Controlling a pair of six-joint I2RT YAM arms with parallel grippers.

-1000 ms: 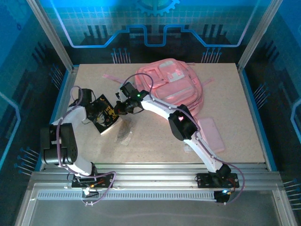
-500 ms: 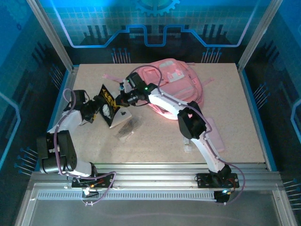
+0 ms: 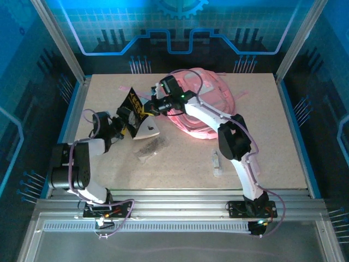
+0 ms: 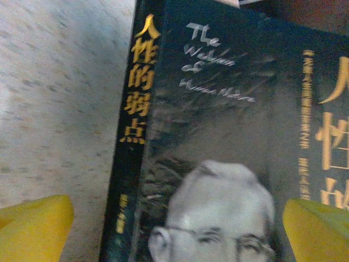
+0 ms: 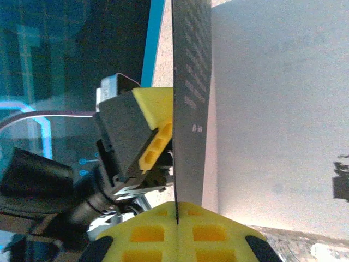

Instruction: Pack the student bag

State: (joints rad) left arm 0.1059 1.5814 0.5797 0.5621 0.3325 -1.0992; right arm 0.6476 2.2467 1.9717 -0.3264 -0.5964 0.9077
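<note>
The student bag (image 3: pixel 210 90), a large pink backpack, lies at the back of the table, partly behind my right arm. A black book (image 3: pixel 133 103) with yellow lettering is tilted up off the table, its white pages (image 3: pixel 148 130) hanging open. My right gripper (image 3: pixel 149 107) is shut on the book's thin dark cover (image 5: pixel 188 82), which sits pinched between the yellow pads (image 5: pixel 177 210). My left gripper (image 3: pixel 120 122) stands open just left of the book. In the left wrist view its fingertips (image 4: pixel 32 229) are spread wide in front of the cover (image 4: pixel 218 164), which shows a man's face.
A clear speckled packet (image 3: pixel 150 147) lies on the table below the book. A small whitish object (image 3: pixel 217 162) lies beside my right arm's lower link. A metal frame and blue walls surround the beige table (image 3: pixel 272 142).
My left gripper has opened wider. My right gripper has raised the book and carried it back and to the right, its pages falling open.
</note>
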